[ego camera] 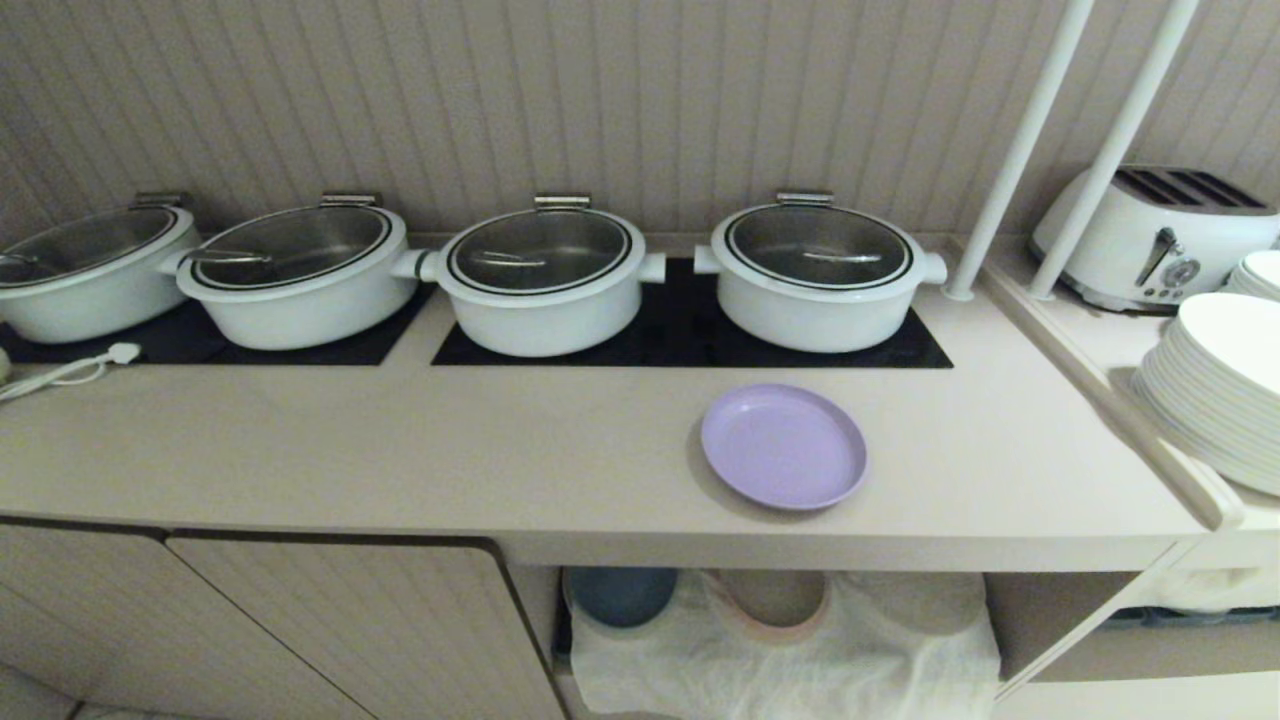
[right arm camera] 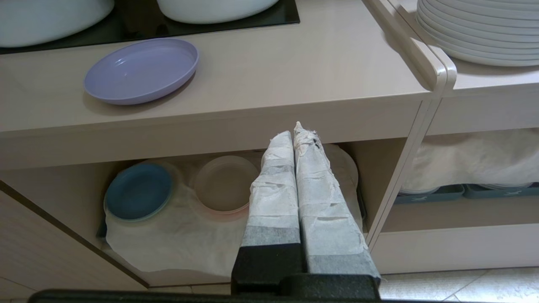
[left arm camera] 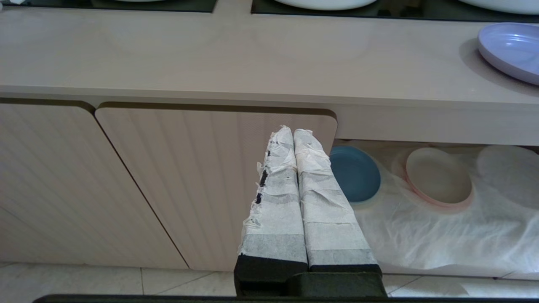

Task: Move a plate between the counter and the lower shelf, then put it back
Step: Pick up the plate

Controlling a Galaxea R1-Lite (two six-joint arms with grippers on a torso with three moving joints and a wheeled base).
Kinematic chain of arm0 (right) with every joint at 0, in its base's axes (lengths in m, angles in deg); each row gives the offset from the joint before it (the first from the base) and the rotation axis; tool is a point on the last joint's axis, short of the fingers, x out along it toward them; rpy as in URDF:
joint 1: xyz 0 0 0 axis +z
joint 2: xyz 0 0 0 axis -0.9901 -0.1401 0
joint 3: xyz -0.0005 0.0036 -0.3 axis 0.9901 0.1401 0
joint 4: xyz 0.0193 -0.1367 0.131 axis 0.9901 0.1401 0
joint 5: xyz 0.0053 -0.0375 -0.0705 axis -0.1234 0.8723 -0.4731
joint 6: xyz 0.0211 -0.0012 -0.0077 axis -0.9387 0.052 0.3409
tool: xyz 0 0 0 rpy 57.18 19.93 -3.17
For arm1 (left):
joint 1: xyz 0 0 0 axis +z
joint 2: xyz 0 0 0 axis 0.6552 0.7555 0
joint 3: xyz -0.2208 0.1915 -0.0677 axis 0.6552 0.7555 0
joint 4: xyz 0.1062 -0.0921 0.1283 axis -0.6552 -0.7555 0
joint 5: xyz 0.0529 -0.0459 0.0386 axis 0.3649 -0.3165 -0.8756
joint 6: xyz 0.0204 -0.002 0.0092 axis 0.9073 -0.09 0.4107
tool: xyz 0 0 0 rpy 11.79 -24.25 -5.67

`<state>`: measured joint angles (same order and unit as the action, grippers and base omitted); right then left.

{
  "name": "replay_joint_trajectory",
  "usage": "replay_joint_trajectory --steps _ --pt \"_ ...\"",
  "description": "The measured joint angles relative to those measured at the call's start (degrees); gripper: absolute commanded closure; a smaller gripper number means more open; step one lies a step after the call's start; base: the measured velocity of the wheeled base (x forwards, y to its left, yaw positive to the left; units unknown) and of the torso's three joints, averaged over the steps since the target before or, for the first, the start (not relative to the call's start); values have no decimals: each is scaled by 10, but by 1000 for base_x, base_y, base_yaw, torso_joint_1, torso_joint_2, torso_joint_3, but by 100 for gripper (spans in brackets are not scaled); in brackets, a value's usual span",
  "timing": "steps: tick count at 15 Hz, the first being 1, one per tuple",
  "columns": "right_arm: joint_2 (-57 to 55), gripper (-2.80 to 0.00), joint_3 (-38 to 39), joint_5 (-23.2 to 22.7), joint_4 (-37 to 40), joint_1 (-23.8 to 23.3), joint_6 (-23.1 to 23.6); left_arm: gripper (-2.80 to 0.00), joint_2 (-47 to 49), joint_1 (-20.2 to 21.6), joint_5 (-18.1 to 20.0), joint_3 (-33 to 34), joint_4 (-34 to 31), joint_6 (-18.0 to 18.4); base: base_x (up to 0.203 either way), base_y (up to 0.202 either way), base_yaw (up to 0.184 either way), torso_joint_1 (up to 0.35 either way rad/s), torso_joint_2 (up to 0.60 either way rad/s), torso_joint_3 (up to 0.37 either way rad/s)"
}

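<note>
The lavender plate lies flat on the beige surface, near its front edge, just in front of the rightmost white pot, at about four o'clock from the middle of the head view. Both arms hang low before the cabinet: the left claw is closed and empty facing a cabinet door, and the right claw is closed and empty before the lower shelf. The first step appears to be lifting the plate; the right claw, being nearer, would do well to open, rise above the surface and pinch the low rim at the near edge, keeping the plate level. In the niche below, a blue plate and a beige-pink plate sit on a wrinkled white cloth. At three o'clock stand white plates and a toaster; a ribbed wall runs behind.
</note>
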<state>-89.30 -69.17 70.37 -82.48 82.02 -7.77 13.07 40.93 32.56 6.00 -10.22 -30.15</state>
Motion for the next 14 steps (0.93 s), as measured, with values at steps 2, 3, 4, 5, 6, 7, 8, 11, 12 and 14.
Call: replay_joint_trajectory --steps 2,3,4,5,6,7,8,11,12,14 --pt "0 0 0 0 0 0 0 0 0 0 0 0 0 0 0 0 0 0 0 0" --pt "0 0 0 0 0 0 0 0 0 0 0 0 0 0 0 0 0 0 0 0" --pt "0 0 0 0 0 0 0 0 0 0 0 0 0 0 0 0 0 0 0 0" --pt "0 0 0 0 0 0 0 0 0 0 0 0 0 0 0 0 0 0 0 0" --pt "0 0 0 0 0 0 0 0 0 0 0 0 0 0 0 0 0 0 0 0" --pt "0 0 0 0 0 0 0 0 0 0 0 0 1 0 -2 -56 0 6 2 2" --pt "0 0 0 0 0 -1 0 0 0 -1 -1 0 0 0 -1 -119 5 2 2 2" --pt "0 0 0 0 0 0 0 0 0 0 0 0 0 0 0 -191 1 5 4 1" --pt "0 0 0 0 0 0 0 0 0 0 0 0 0 0 0 -192 5 1 1 2" --pt "0 0 0 0 0 0 0 0 0 0 0 0 0 0 0 -195 1 0 2 2"
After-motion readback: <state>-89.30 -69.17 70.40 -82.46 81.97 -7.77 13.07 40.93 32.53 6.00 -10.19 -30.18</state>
